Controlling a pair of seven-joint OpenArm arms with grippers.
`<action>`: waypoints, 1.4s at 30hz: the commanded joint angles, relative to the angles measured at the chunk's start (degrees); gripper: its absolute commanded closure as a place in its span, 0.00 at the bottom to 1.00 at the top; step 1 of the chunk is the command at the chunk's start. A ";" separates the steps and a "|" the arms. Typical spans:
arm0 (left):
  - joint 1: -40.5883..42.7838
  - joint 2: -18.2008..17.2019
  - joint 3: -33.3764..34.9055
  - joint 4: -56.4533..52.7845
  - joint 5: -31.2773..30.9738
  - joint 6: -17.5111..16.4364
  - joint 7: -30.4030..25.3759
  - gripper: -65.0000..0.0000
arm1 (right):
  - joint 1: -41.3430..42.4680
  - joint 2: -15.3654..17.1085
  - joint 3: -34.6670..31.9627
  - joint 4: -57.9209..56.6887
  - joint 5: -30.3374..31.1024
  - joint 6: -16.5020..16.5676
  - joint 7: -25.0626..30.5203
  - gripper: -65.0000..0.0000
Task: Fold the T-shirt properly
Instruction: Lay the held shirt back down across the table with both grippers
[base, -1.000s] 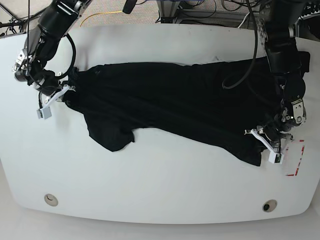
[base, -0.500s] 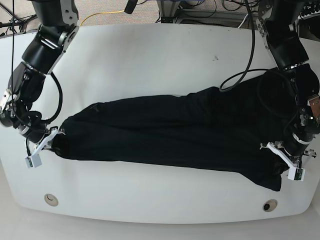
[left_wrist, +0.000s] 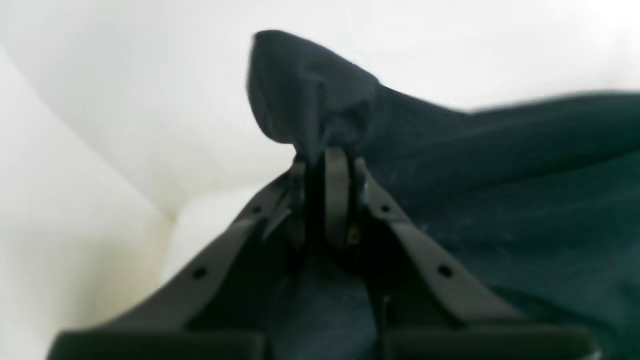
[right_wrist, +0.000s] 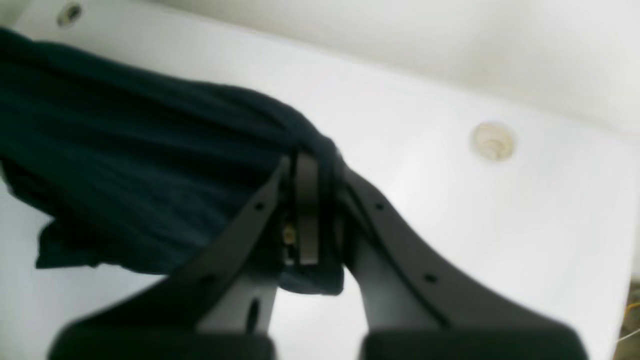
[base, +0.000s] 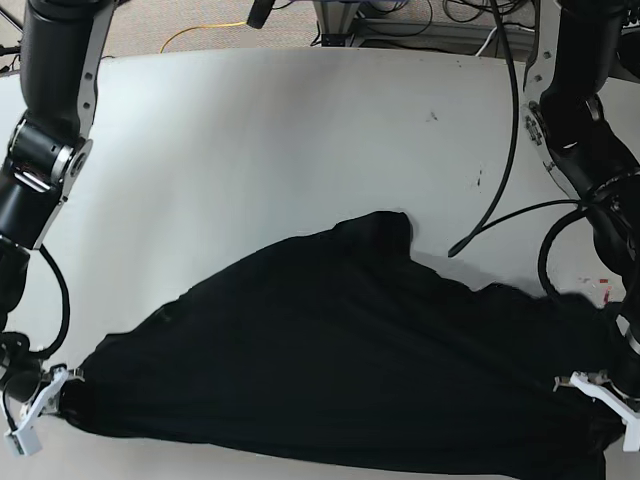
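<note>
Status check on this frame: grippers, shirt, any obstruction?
Left gripper shut on T-shirt. Right gripper shut on the opposite end. Shirt stretched between them at the white table's near edge. Nothing in the way.

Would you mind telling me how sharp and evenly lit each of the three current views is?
Left wrist view: soft all over; the left gripper and the T-shirt are blurred, and the white background is washed out. Right wrist view: also blurred, the right gripper hazy, with glare on the table. Base view: sharpest and evenly lit, though the black cloth shows almost no fold detail.
</note>
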 joint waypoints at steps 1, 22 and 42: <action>-4.97 -1.20 -0.41 1.02 0.82 0.83 -1.02 1.00 | 7.55 2.56 -1.83 -0.67 0.35 -0.05 1.47 1.00; -24.92 -2.34 -0.14 -1.62 0.64 0.92 -1.02 1.00 | 26.49 5.37 -23.98 -5.50 0.70 -0.05 -0.72 1.00; -5.85 -2.08 -0.49 0.66 0.38 0.65 0.13 1.00 | 21.36 8.10 -12.47 -3.04 0.61 -0.05 -1.78 1.00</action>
